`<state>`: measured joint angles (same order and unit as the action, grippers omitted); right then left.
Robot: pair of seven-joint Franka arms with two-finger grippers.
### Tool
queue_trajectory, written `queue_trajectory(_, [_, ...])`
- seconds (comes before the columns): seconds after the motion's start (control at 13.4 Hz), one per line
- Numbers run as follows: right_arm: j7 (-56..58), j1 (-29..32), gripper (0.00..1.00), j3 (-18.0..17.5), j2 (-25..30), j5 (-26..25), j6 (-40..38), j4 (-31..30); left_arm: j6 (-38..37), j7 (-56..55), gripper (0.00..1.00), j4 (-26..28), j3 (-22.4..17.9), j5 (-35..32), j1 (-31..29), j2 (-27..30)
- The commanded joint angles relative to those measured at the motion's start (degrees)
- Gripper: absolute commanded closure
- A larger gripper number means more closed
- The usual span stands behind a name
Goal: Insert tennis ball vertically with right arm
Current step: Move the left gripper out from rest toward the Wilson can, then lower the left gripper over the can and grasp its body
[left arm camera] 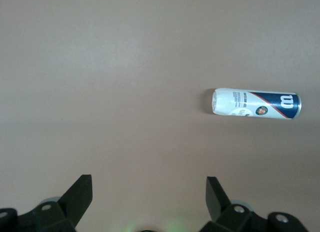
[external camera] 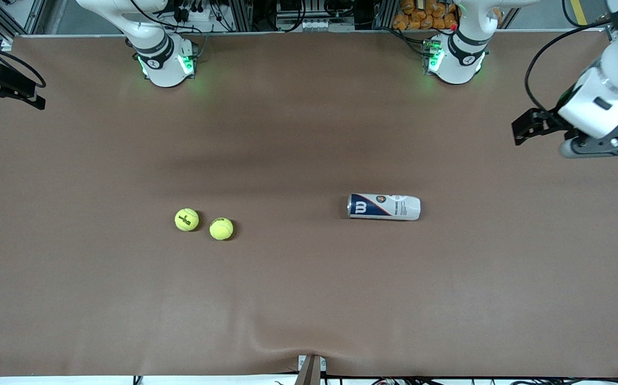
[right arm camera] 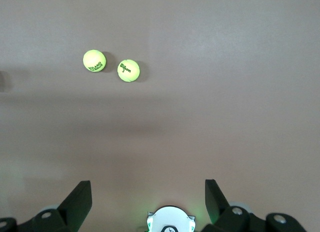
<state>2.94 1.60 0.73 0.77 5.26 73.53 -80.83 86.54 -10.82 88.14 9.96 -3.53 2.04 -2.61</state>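
1. Here, nothing has begun: two tennis balls lie on the brown table (external camera: 309, 299), toward my right arm's end. The first ball (external camera: 187, 220) and the second ball (external camera: 221, 229) sit just beside each other, apart, the second slightly nearer the front camera.
2. The tennis can (external camera: 384, 207) lies on its side toward my left arm's end, well apart from both balls.
3. My right gripper (right arm camera: 145, 202) hangs high over the table, fingers spread wide, holding nothing.
4. My left gripper (left arm camera: 147, 202) is moving, equally wide and empty.
5. Judging ahead, the can likely needs standing upright; I must then descend squarely over one ball.
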Motion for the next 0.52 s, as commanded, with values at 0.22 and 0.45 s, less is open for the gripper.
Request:
queue_trajectory(0.22, [0.7, 0.9, 0.00, -0.6, 1.1, 0.5, -0.1, -0.9, 0.3, 0.4, 0.00, -0.5, 0.4, -1.4, 5.2, -3.7])
queue_trajectory(0.45, [0.7, 0.9, 0.00, -0.6, 1.1, 0.5, -0.1, -0.9, 0.3, 0.4, 0.00, -0.2, 0.5, -1.7, 7.5, -6.4])
